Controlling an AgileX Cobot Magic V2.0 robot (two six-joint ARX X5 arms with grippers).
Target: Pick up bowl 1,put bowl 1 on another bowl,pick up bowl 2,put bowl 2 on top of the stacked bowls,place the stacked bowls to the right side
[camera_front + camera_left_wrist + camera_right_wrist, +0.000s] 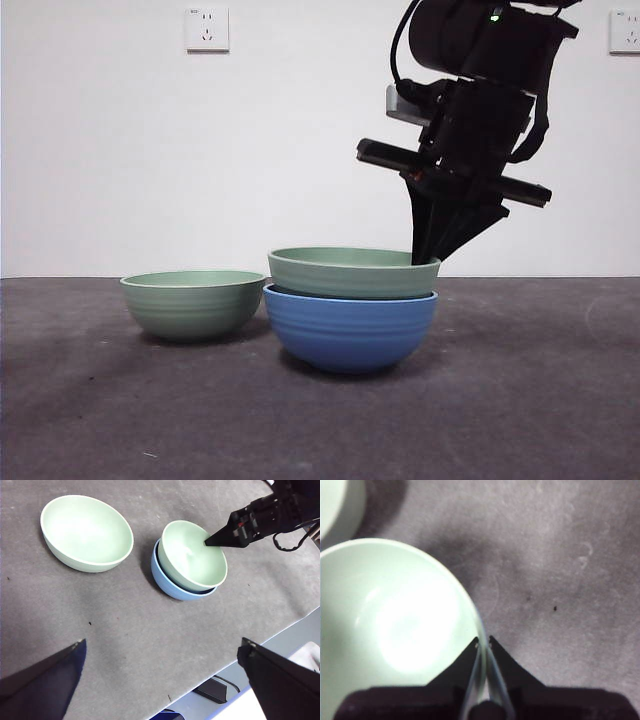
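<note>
— Jaws of my right gripper [483, 641] pinch the rim of bowl 1 [350, 270], nested in another bowl [350, 330]. 
— I worry: lifting before release tips both; bowl 2 [193, 303] waits beside.

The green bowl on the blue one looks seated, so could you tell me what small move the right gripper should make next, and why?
Probably open the right gripper and lift clear. It is shut on the rim of the green bowl, which already sits nested in the blue bowl. The second green bowl waits beside the stack on the table.
</note>
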